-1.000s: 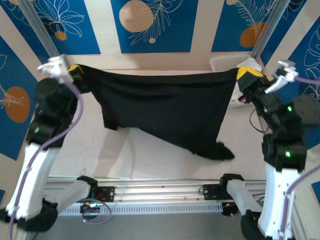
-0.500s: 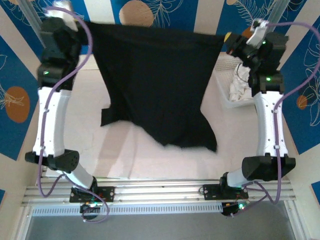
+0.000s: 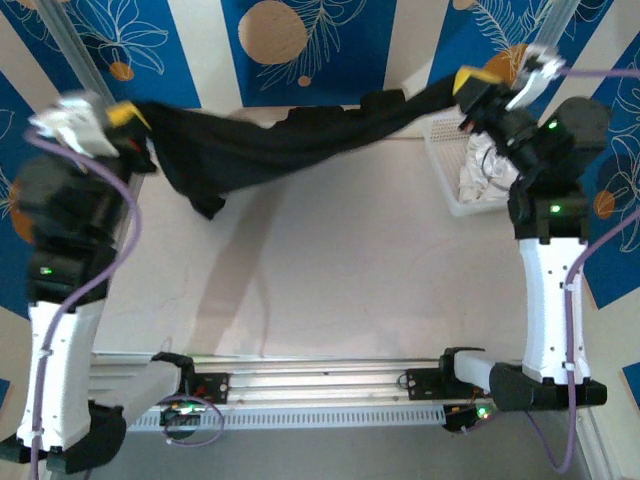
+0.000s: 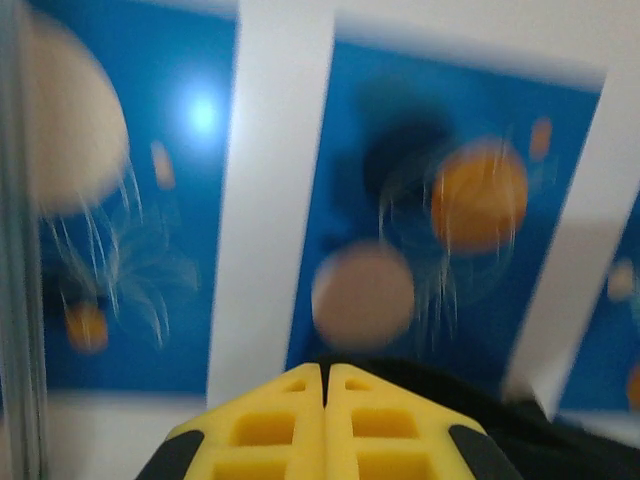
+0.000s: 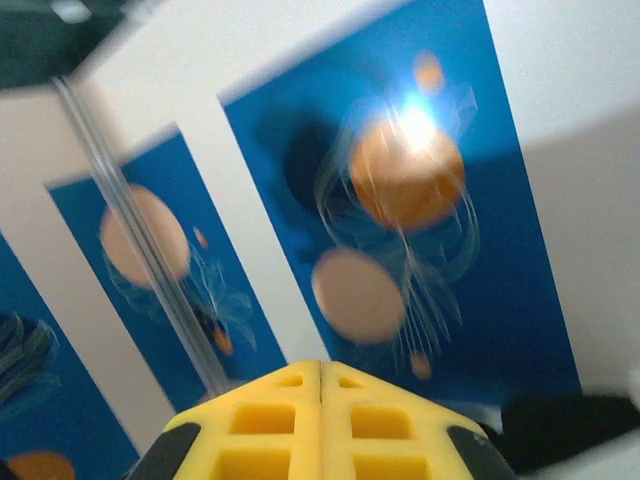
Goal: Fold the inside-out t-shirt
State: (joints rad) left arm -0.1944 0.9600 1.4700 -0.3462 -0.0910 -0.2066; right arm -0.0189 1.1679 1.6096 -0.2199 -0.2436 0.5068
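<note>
The inside-out t-shirt (image 3: 290, 135) is black and stretched into a narrow, bunched band over the far side of the table. My left gripper (image 3: 127, 117) is shut on its left end. My right gripper (image 3: 470, 85) is shut on its right end, higher up near the back wall. A loose flap of the shirt droops at the lower left. In the left wrist view the yellow fingers of the left gripper (image 4: 324, 368) are pressed together, with black t-shirt (image 4: 560, 440) at the tips and to the right. The right gripper (image 5: 320, 365) is likewise closed, with the black t-shirt (image 5: 570, 425) showing at lower right.
A white basket (image 3: 440, 130) holding a white cloth (image 3: 480, 175) stands at the far right, below my right gripper. The pale table (image 3: 350, 260) lies in front of the shirt. An aluminium rail (image 3: 320, 385) runs along the near edge. Blue patterned panels form the back wall.
Half a second ago the shirt hung spread wide between both raised grippers. It has now swung back into a narrow band, and my left gripper has moved higher and further left.
</note>
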